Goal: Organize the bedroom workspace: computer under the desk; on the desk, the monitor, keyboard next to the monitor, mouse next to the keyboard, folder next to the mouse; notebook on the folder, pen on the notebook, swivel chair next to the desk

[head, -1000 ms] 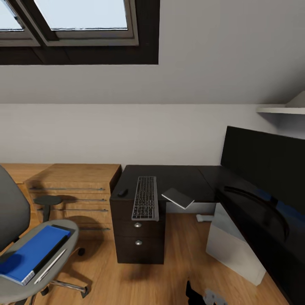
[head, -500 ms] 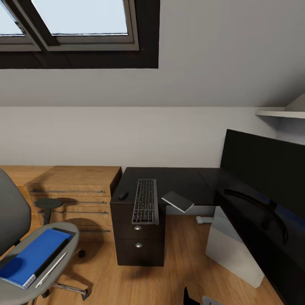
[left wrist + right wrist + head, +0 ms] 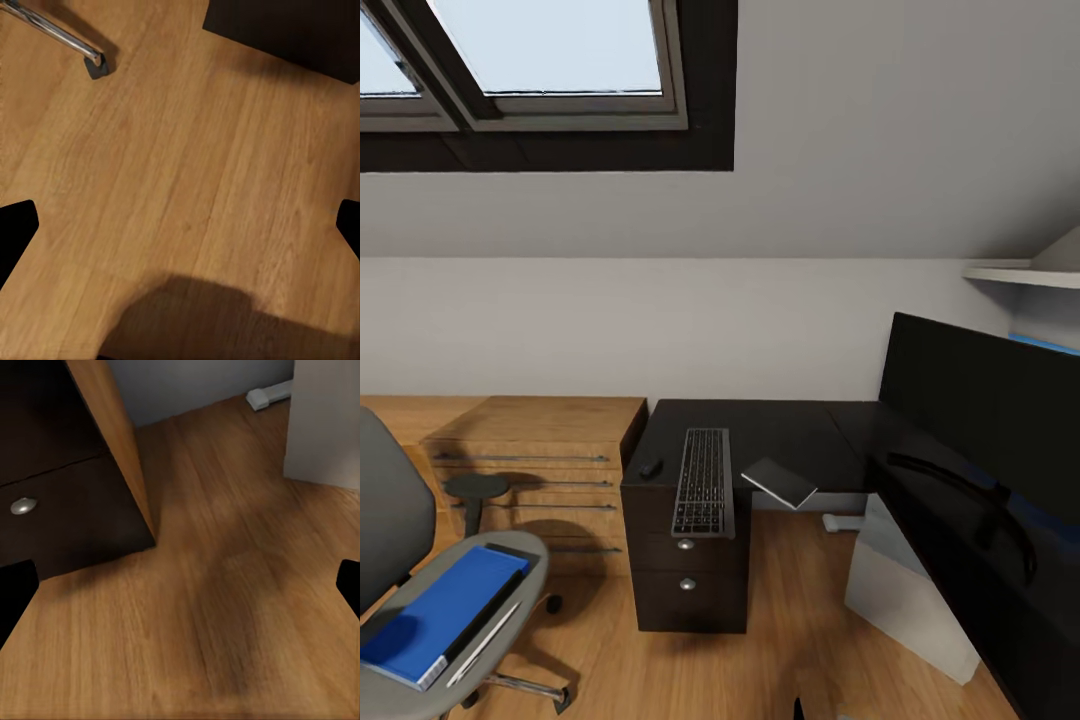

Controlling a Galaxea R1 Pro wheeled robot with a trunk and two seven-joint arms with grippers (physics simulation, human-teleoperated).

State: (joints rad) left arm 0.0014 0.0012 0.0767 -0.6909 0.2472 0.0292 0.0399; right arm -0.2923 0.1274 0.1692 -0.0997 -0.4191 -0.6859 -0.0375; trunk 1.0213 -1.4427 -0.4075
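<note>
Grippers: left [image 3: 180,225] and right [image 3: 180,585] both spread wide, empty (over floor). Keyboard [image 3: 703,482] lies on the desk [image 3: 790,430]; the view has tilted up since.

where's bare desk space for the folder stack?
Free: the desk top behind the notebook, between the keyboard and the monitor stand. Crowded: the drawer-unit end, where the mouse, keyboard and overhanging notebook sit side by side.

The head view looks forward and slightly down from standing height across the desk [image 3: 780,430], which sits mid-frame, fairly near. Both wrist views face down, close over the wooden floor [image 3: 187,172]. The right wrist view shares the drawer unit [image 3: 52,487] (lower centre in the head view).
</note>
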